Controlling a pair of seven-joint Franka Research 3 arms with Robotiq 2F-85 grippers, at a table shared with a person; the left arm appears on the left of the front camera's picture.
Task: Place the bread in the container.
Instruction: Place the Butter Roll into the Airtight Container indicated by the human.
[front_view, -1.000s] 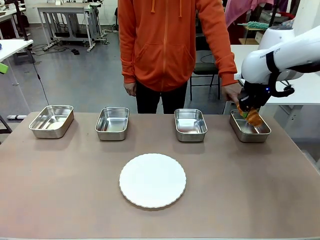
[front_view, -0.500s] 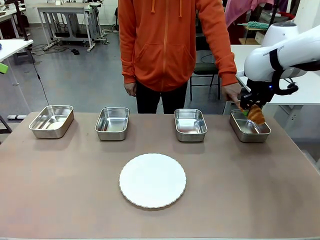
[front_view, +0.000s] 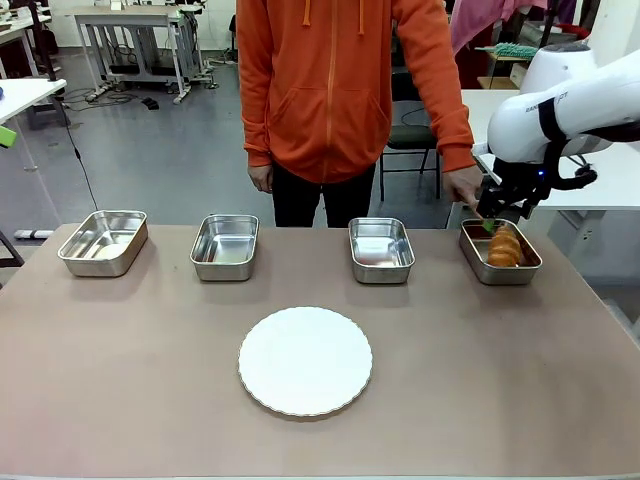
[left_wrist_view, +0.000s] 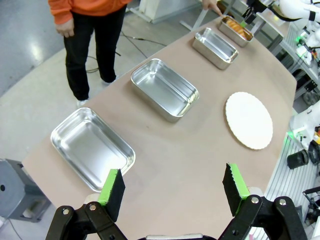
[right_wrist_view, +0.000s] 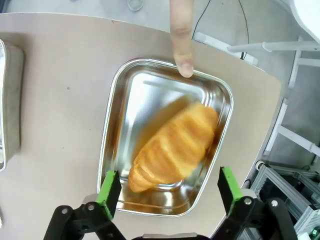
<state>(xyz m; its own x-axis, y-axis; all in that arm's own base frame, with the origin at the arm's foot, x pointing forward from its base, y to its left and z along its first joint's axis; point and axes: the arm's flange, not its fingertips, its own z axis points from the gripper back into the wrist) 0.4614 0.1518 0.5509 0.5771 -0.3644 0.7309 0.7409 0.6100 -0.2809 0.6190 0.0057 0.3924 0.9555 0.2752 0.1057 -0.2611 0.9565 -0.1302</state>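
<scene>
Table (front_view: 150, 380): golden ridged bread (right_wrist_view: 175, 147) in container (right_wrist_view: 112, 145)

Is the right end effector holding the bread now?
No. In the right wrist view the bread lies in the container, and the right end effector stands open above it.

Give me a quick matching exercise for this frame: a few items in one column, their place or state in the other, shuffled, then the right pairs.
Items:
1. bread
2. white plate
3. person's finger
4. left gripper

Places or states:
A. touching the far rim of the container
B. jaws open, holding nothing, above the table's left end
C. lying inside the rightmost steel tray
D. mid-table, nearer the robot than the row of four trays, nothing on it

Pairs: 1-C, 2-D, 3-A, 4-B
</scene>
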